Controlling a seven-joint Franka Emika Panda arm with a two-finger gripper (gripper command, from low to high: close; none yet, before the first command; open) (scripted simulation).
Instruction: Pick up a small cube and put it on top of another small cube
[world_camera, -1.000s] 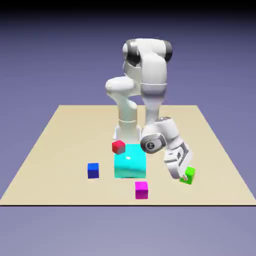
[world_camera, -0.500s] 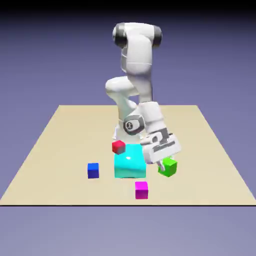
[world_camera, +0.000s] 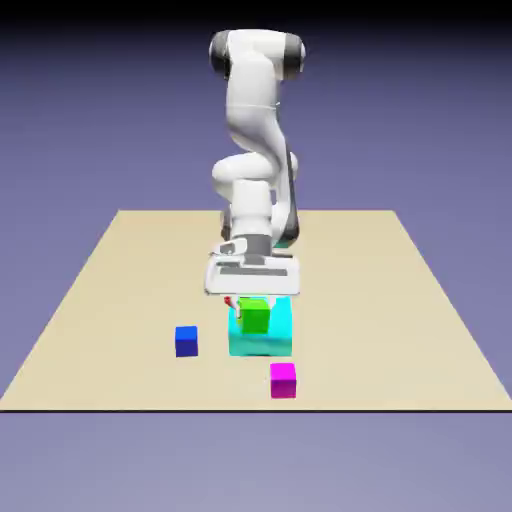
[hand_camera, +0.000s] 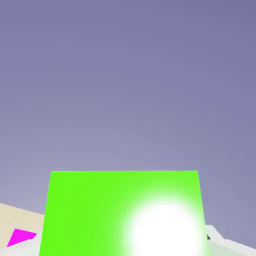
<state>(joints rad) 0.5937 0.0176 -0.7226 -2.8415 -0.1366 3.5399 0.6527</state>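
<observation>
Green cube (hand_camera: 120, 210) fills bottom; magenta cube (hand_camera: 21, 236) seemingly beyond.

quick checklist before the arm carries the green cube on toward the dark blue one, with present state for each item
1. Green cube held in the gripper: ok, it hangs under the hand and fills the bottom of the hand view.
2. Cube lifted off the table: ok, it shows in front of the cyan block.
3. Top of the dark blue cube free: ok, nothing rests on it.
4. Cube lined up over the blue one: not ok, blue sits apart toward the exterior view's left.
5. Magenta cube out of the path: ok, it lies nearer the camera.
6. Finger grip centred: cannot tell, the cube hides the fingertips.
</observation>
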